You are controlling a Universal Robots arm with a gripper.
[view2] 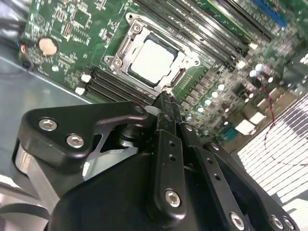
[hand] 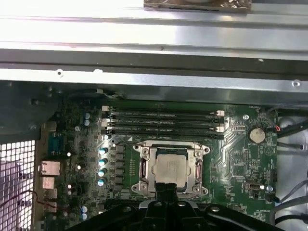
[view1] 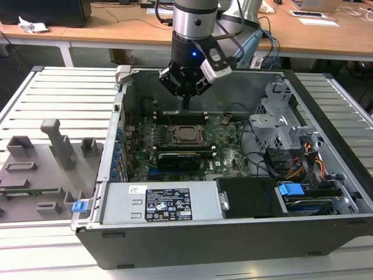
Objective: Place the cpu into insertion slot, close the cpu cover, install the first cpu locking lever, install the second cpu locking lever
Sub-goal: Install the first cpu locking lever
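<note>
Slatted grey bench (view1: pixel 58 93) carried moulded fixtures (view1: pixel 55 146) at the exterior view's left and an open computer case (view1: pixel 116 233) laid flat, likely so the board faced upward for the arm. Mid-board, the pincer (view1: pixel 186 104) hung narrow, fingers (view2: pixel 168 144) pressed together on nothing, over the memory slots (view1: pixel 183 116) just beside the socket, where the cpu (view1: pixel 187 134) lay seated with the cpu cover (hand: pixel 143 168) seemingly down around it. At the exterior view's right, a drive cage (view1: pixel 280 125) and loose cables (view1: pixel 309 163) crowded that flank.
</note>
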